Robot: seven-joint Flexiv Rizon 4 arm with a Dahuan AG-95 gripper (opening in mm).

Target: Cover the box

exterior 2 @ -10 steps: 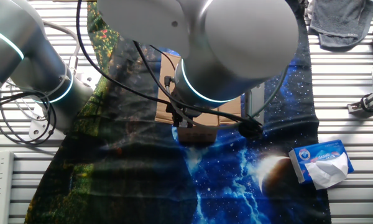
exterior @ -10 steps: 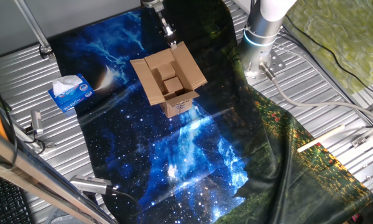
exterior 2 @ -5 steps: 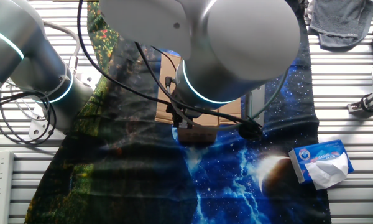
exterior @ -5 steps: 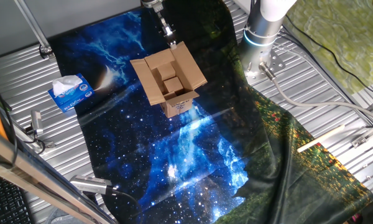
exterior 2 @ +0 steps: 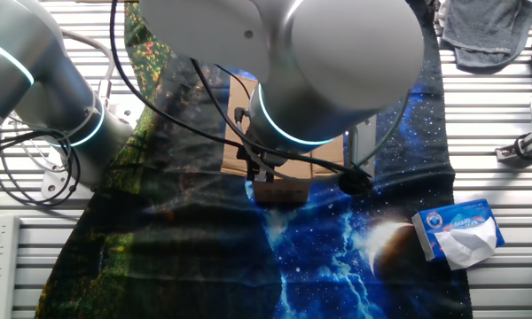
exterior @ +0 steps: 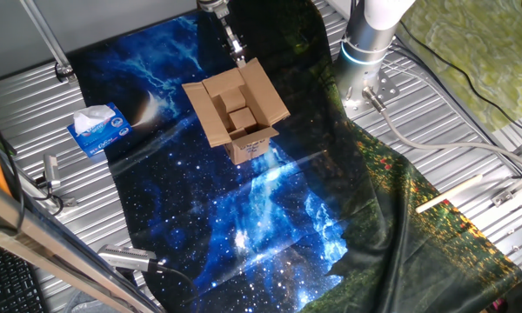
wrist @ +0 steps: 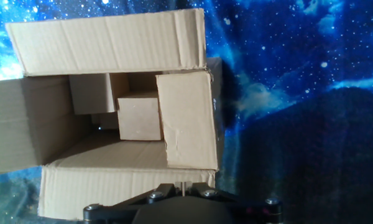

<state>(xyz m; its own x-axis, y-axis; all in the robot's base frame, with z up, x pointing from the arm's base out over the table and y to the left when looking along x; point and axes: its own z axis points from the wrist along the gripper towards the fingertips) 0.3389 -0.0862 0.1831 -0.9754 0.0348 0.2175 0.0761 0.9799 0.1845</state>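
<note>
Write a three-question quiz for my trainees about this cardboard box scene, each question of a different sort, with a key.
1. True or false: the box has all its top flaps folded shut.
2. Which item lies apart from the box on the metal table? A) tissue box B) mug C) book
3. Fill in: the box stands on a ____-patterned blue cloth.

Key: 1 false, the flaps stand open; 2 A; 3 galaxy (starry).

Work surface: ribbed metal table (exterior: 470, 130), slatted, grey. A starry blue galaxy-print cloth (exterior: 244, 217) covers its middle, adjoining a dark green flowered cloth (exterior: 418, 217) on one side. A grey towel (exterior 2: 483, 31) lies crumpled at one table edge; lighting even.
</note>
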